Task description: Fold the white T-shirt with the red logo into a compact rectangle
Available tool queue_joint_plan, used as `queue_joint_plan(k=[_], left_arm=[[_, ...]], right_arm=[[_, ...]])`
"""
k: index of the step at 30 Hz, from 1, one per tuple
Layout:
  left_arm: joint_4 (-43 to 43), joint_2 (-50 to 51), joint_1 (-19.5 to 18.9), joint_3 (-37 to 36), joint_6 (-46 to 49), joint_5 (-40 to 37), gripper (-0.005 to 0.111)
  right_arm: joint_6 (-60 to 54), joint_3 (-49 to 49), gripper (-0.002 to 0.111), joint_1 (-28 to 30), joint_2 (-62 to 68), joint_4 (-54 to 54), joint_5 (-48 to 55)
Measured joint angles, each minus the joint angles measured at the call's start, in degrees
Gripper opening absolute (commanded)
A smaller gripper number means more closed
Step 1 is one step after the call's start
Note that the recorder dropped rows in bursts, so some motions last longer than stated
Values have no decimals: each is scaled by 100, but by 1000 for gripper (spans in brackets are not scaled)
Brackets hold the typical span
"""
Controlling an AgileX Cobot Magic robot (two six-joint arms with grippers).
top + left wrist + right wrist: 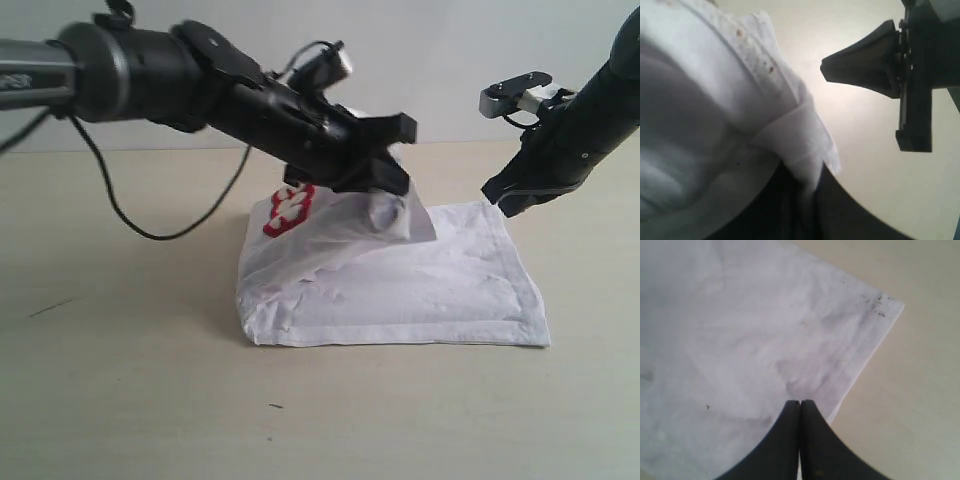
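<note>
Two grippers in view: we see the left gripper (392,205) pinching a raised fold of the white T-shirt (440,290), red logo (290,208) just beside it. Shirt lies folded on the table (120,380). Right gripper (800,407) is clamped together, empty, over the shirt's far corner.

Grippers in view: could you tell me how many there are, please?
2: the left gripper holds up the white T-shirt mid-table; the right gripper hovers by its far right corner.

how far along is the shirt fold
Mostly done: the wrinkled white cotton T-shirt already lies as a rough rectangle on the beige table. In hand: the left claw holds a lifted flap bearing the red-outlined logo over the pile. The right claw, shut, sits at the far corner. Left: lay that flap down flat.
</note>
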State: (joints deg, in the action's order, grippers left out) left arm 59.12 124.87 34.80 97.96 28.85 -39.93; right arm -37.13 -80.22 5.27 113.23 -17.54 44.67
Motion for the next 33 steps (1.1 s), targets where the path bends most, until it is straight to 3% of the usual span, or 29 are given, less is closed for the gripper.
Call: queue_joint_plan(k=[6, 8, 9, 14, 16, 25, 33], left_arm=[[152, 583, 531, 559, -53, 195, 1], [179, 645, 604, 748, -61, 124, 11], [179, 677, 620, 804, -61, 64, 18], [216, 787, 676, 891, -34, -41, 92], [247, 812, 687, 905, 54, -4, 105], [181, 815, 575, 1094, 780, -253, 105], [-1259, 755, 15, 1119, 627, -1662, 105]], right_arm=[[34, 0, 0, 0, 0, 0, -26], [77, 0, 0, 0, 0, 0, -51], [96, 0, 0, 0, 0, 0, -65], [160, 0, 0, 0, -22, 0, -122], [225, 0, 0, 0, -34, 0, -180], [387, 0, 0, 0, -133, 37, -405], [387, 0, 0, 0, -133, 147, -264]])
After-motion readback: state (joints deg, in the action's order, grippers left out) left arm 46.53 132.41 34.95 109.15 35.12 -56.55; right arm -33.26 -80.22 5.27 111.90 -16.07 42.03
